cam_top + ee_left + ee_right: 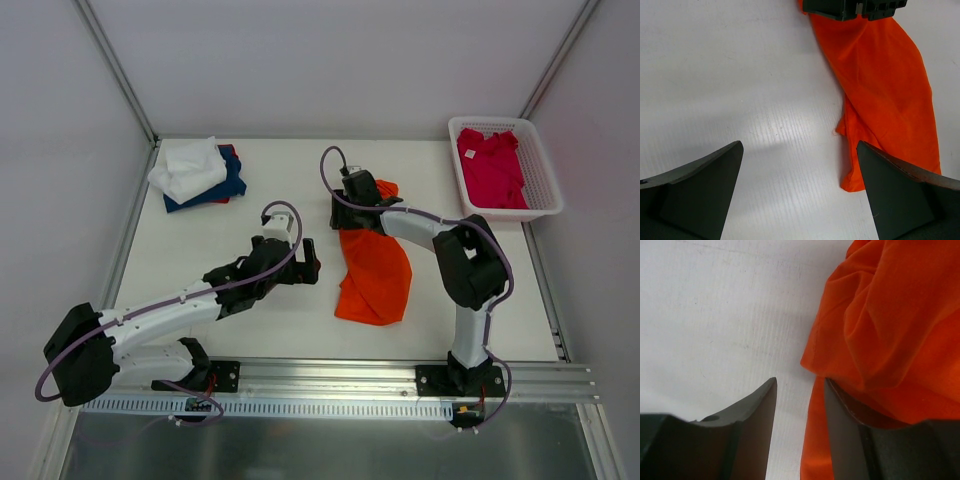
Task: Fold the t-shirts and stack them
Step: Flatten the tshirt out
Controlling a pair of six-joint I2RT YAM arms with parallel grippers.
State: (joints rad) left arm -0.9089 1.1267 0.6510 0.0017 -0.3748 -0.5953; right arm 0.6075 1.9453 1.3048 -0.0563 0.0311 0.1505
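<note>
Nearest, the left arm (pixel 170 305) lies low and stretched out over the worktop (pixel 250 215), reaching toward the middle. The left gripper (pixel 308 262) is spread wide and holds nothing. It points at the orange shirt (pixel 375 275) from close by, likely ready to grab an edge and help.

The orange shirt lies in the middle of the worktop, long and crumpled, not folded yet.

The right arm (pixel 470 260) stands up from its base, bends at the elbow and reaches over the shirt to its far end. The right gripper (pixel 800 381) is partly spread. Cloth is bunched on one finger, but nothing looks pinched between the two.

Farther back on the left, a white shirt (pixel 190 165) sits folded on a blue shirt (pixel 225 188). That looks like the stack. Far right, a pink shirt (pixel 490 168) waits in the basket (pixel 541 165).
</note>
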